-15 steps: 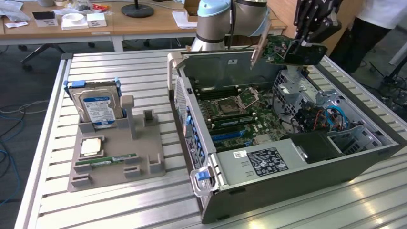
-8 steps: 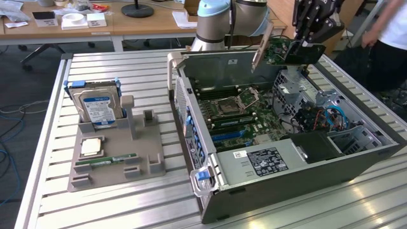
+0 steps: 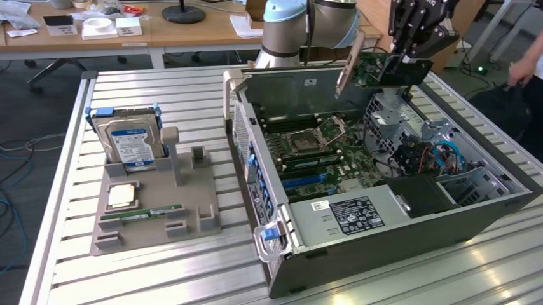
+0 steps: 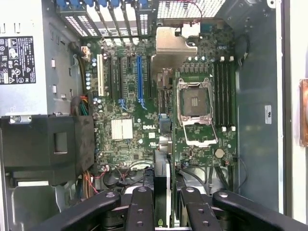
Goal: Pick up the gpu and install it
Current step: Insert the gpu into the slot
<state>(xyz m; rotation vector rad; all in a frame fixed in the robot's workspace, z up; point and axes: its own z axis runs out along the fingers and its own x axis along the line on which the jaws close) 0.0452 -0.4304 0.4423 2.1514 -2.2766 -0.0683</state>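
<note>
GPU is hanging above the case, gripper clamping its upper edge. Probably light, stiff and fragile, so edges are looking like the safe hold.

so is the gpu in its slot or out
Out: the end effector holds the gpu in the air above the case, clear of the green board.

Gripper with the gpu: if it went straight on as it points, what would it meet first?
The gripper, holding the gpu, points down into the open case. The gpu's lower edge would likely meet the motherboard first; exactly where is unclear, since depth is hard to judge.
</note>
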